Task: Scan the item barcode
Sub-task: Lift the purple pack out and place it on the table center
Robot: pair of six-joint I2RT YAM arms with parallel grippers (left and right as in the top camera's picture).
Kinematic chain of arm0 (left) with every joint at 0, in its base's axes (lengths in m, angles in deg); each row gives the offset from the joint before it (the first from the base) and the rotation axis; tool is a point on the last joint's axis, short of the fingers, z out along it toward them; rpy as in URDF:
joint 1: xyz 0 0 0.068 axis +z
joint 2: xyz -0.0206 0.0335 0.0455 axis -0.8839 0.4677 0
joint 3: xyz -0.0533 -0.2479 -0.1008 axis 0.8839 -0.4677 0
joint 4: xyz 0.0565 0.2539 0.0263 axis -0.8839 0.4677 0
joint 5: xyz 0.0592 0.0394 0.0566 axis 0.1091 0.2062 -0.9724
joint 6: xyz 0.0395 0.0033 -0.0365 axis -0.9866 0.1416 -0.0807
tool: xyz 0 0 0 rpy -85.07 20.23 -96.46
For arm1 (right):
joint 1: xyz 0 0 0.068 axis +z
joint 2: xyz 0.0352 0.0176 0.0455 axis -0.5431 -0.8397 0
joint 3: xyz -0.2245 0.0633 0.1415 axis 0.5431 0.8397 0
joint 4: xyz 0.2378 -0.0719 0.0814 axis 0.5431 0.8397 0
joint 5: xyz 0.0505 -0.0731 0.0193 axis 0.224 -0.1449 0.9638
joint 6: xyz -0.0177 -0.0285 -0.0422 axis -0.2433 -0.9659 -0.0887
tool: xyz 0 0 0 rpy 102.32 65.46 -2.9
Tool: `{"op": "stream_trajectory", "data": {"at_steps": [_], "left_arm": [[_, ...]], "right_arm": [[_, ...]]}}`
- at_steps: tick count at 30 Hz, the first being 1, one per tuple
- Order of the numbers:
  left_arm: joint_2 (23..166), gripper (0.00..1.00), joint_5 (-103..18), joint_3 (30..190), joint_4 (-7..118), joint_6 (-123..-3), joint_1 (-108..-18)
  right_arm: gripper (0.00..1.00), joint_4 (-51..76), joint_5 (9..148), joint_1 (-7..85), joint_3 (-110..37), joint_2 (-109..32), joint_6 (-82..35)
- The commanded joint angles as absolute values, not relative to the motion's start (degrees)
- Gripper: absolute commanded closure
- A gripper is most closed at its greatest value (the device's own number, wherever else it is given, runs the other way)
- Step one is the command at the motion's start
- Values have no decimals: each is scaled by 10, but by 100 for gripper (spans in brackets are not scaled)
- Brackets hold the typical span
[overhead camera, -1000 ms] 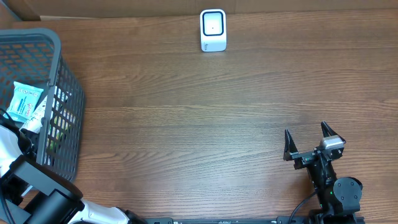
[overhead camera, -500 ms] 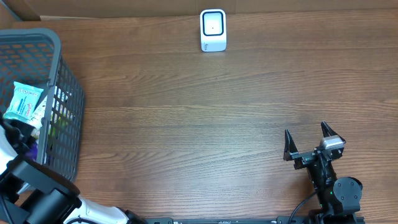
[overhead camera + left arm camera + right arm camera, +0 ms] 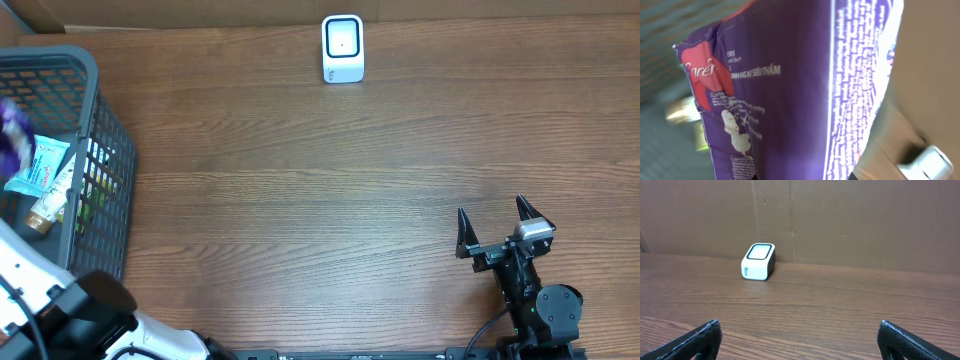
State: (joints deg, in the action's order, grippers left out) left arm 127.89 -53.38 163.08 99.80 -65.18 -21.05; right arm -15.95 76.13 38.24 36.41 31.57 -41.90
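Your left gripper (image 3: pixel 882 142) is clamped on the purple packet (image 3: pixel 780 100) over the basket (image 3: pixel 100 130), likely ready to carry it to the scanner (image 3: pixel 343 48). Your right gripper (image 3: pixel 491 212) sits aside, jaws wide apart.

One white barcode scanner (image 3: pixel 342 48), one grey mesh basket (image 3: pixel 108 150), one purple pad packet (image 3: pixel 780 100), one teal packet (image 3: pixel 38 165), one cream tube (image 3: pixel 52 200), one wooden table (image 3: pixel 320 200)

- Overhead: bright, even light from above on the desk (image 3: pixel 300 200), with only faint shadows. The purple packet (image 3: pixel 12 138) at the left edge is smeared with blur.
- Left wrist: the packet is too close and soft, with white glare down its seam.
- Right wrist: dimmer, and the scanner (image 3: pixel 759 261) is sharp.
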Motion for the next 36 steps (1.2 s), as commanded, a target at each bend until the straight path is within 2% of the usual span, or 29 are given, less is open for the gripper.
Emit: {"op": "stream_trajectory", "data": {"at_steps": [1, 9, 13, 18, 26, 28, 29, 33, 36], "left_arm": [[1259, 96, -462, 1695, 1016, -698, -291], [1261, 96, -632, 1716, 1086, -714, -588], [1306, 96, -705, 1678, 1132, -661, -714], [1390, 96, -706, 1591, 1123, -601, -804], [1549, 94, -644, 1531, 1059, -566, -863], [1570, 87, -637, 1531, 1051, -566, -870], [1574, 74, -635, 1531, 1047, -567, -872], [1569, 39, -635, 1553, 1052, -580, -871], [1563, 26, -635, 1610, 1083, -593, -862]], "right_arm": [[0, -162, 758, 385, 370, 323, -421], [0, -162, 758, 385, 370, 323, -421], [0, -162, 757, 385, 370, 323, -421], [0, -162, 758, 385, 370, 323, -421], [0, -162, 758, 385, 370, 323, -421], [0, -162, 758, 385, 370, 323, -421], [0, -162, 757, 385, 370, 323, -421], [0, -162, 758, 385, 370, 323, -421], [0, -162, 758, 385, 370, 323, -421]]}}
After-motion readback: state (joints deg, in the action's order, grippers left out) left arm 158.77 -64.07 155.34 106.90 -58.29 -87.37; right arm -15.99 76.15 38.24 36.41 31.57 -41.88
